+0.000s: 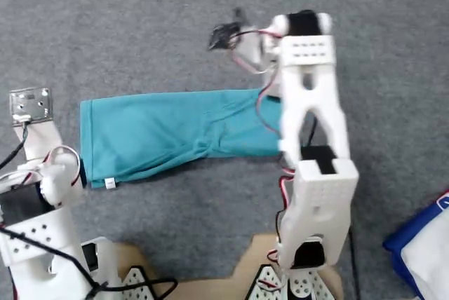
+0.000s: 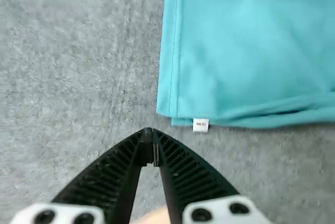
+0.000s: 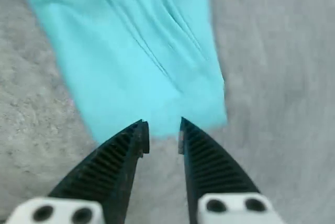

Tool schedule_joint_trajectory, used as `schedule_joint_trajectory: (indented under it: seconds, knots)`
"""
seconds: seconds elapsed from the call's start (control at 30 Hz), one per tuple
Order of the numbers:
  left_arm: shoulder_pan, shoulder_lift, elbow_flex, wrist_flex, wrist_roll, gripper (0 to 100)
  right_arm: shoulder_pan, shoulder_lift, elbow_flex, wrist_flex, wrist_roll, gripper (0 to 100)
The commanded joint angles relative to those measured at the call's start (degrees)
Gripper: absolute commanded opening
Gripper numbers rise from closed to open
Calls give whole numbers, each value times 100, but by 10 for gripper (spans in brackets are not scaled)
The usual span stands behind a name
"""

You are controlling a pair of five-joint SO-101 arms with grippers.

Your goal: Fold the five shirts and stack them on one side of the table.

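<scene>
Two empty tools flanked the teal shirt (image 1: 168,135): left tool (image 2: 151,140) closed, right tool (image 3: 163,125) narrowly parted; both needed square corner pinches.

Both arms are white plastic with black motors. The right arm (image 1: 319,181) has rows of holes in its blocks and red and white wires (looped loose near the wrist). The left arm (image 1: 35,226) carries black cables. The left gripper (image 2: 151,143) and right gripper (image 3: 163,135) have black ribbed fingers (image 3: 120,161) on white, screw-holed mounts.
</scene>
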Motion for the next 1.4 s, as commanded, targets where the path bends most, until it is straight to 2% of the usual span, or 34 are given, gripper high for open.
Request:
schedule_joint_trajectory:
  seconds: [0.0, 0.07, 0.17, 0.3, 0.4, 0.7, 0.83, 1.03, 1.37]
  knots:
    - [9, 708, -334, -343, 220, 24, 365, -48, -286, 105, -659, 210]
    - [9, 1437, -633, -413, 237, 53, 391, -31, -233, 97, -1011, 251]
    - [9, 2589, -1327, -404, 492, 130, 347, 4, -84, -62, -1547, 249]
    - [9, 3943, -2374, -404, 791, 224, 268, 259, 277, -1301, -2488, 242]
    - [132, 4848, -3059, -378, 862, 247, 268, 655, 470, -2066, -2804, 242]
    - [325, 6668, -3991, -413, 800, 247, 690, 1130, 57, -2409, -2831, 242]
    - [193, 7310, -4229, -413, 167, 245, 857, 1156, -40, -2418, -2831, 242]
    - [132, 8004, -4501, -404, -510, 185, 901, 1156, -48, -2426, -2831, 242]
    - [35, 8919, -4932, -413, -756, 181, 901, 1156, -48, -2426, -2822, 242]
